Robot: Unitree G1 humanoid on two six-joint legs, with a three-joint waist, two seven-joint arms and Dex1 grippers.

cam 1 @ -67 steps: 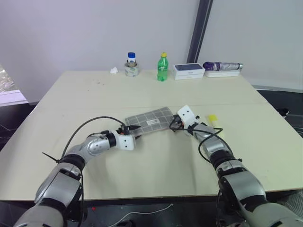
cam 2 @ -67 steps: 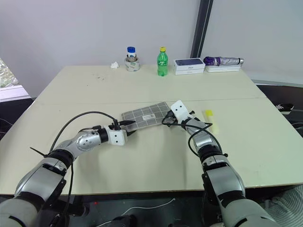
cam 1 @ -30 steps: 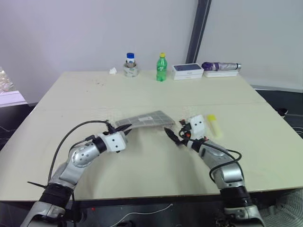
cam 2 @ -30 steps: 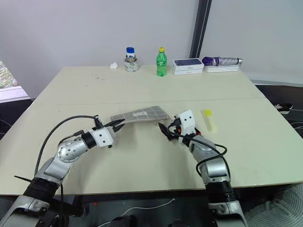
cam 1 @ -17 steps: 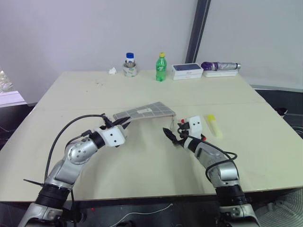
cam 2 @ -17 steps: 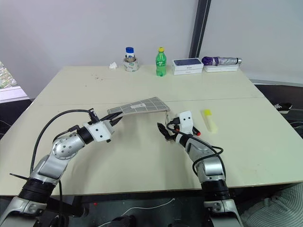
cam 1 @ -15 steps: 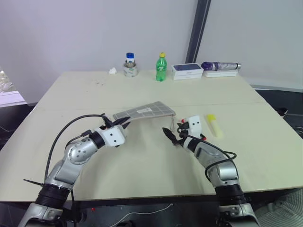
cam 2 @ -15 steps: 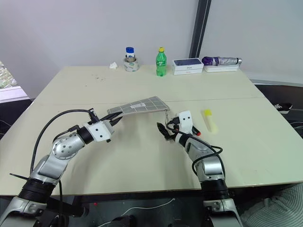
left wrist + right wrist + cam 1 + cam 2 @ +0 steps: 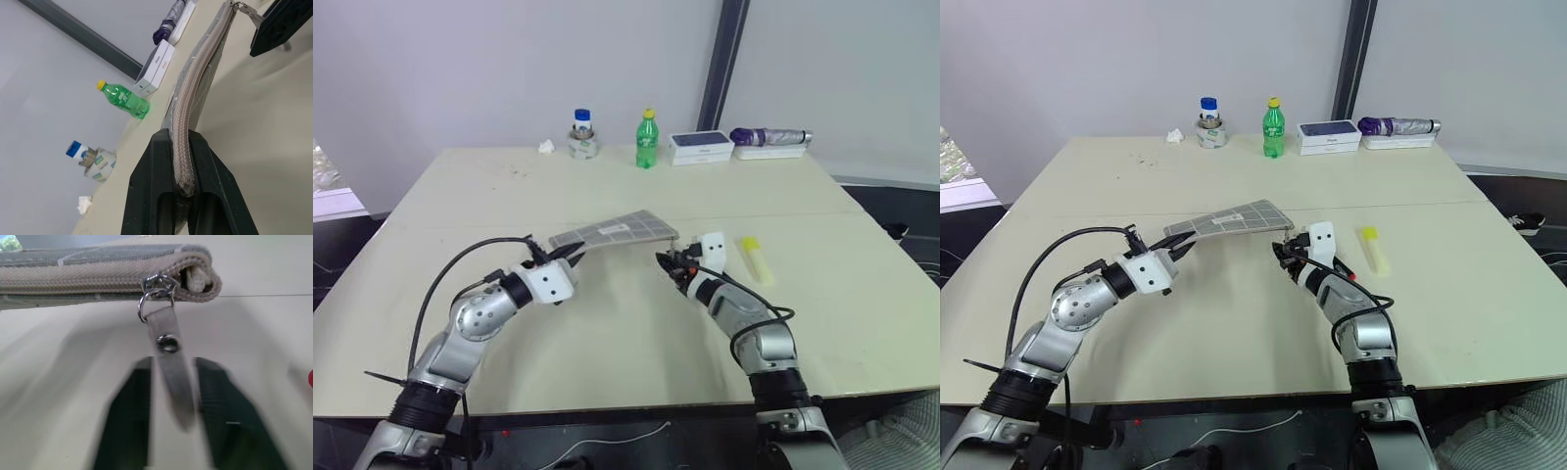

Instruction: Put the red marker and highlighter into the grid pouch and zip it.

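Fig. The grid pouch [image 9: 612, 231] is lifted off the table [image 9: 607, 333] and held nearly level between my two claws, its zipper edge facing the right one. The left gripper [image 9: 570, 254] is clamped on one short end of the pouch; in the left wrist view its two black fingers [image 9: 154, 181] squeeze the fabric edge between them, and the pouch runs straight away from the fingertips. The right gripper [image 9: 668, 260] meets the opposite end, where the zipper pull [image 9: 168, 340] hangs from the slider at the pouch's corner. In the right wrist view this tab lies between the two blurred fingers, which are not yet closed on it. The pouch mouth beside the slider gapes slightly at that corner. The highlighter [image 9: 754, 257] lies flat on the table just outboard of the right claw, behind its white wrist block and apart from the pouch. A sliver of red [image 9: 310, 377] shows at the edge of the right wrist view, too little for me to tell whether it is the red marker. Well beyond both claws, along the table's far edge, stand a roll of tape with a blue-capped jar [image 9: 583, 135], a green bottle [image 9: 648, 139], a white box [image 9: 701, 147] and a folded purple umbrella [image 9: 771, 137].
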